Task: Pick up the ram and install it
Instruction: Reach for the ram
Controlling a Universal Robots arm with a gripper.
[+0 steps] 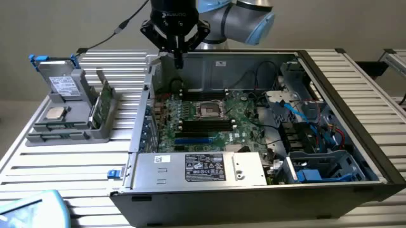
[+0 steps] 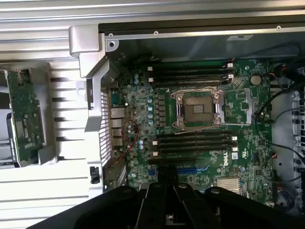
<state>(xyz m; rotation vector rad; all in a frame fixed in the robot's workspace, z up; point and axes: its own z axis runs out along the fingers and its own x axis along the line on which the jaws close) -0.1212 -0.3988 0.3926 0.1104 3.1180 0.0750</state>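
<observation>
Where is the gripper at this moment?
In the exterior view, the gripper hangs over the far corner of the open computer case on that view's left, above the motherboard.

The arm's claw (image 1: 177, 57) hangs with its fingers pressed together over the rear corner of the open computer case (image 1: 222, 204), toward the exterior view's left. Inside lies the green motherboard (image 1: 209, 118), with a silver power supply (image 1: 203, 168) at the front. On the slatted worktop (image 1: 63, 166), well apart from the claw, a grey holder (image 1: 63, 128) carries an upright green card (image 1: 104, 102).
</observation>
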